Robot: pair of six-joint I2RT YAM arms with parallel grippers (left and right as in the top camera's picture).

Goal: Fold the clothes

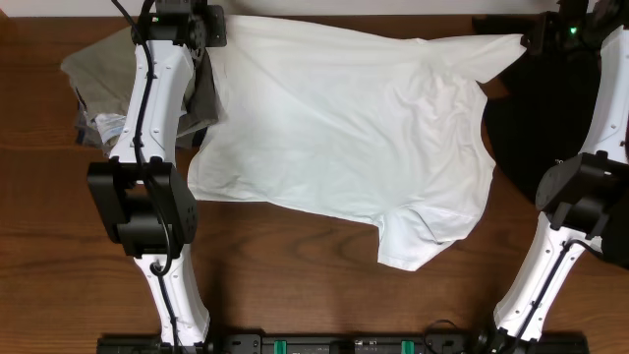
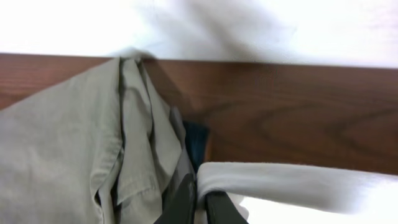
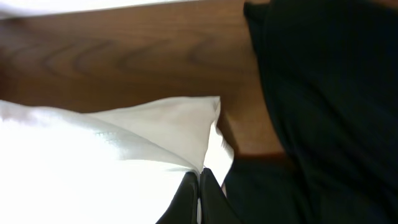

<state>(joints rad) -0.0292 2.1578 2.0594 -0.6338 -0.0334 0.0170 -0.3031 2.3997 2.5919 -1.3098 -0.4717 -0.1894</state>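
Note:
A large white T-shirt (image 1: 344, 128) lies spread across the middle of the table, one sleeve pointing toward the front; no green print shows. My left gripper (image 2: 200, 200) is shut on the shirt's far left edge (image 2: 280, 180), at the table's back left (image 1: 211, 25). My right gripper (image 3: 199, 186) is shut on the shirt's far right corner (image 3: 168, 134), at the back right (image 1: 526, 39). A black garment (image 1: 536, 118) lies at the right under my right arm, also in the right wrist view (image 3: 329, 93).
A crumpled grey-green garment (image 1: 108, 69) lies at the back left beneath my left arm, and it fills the left of the left wrist view (image 2: 68, 149). Bare wooden table (image 1: 295, 265) shows at the front.

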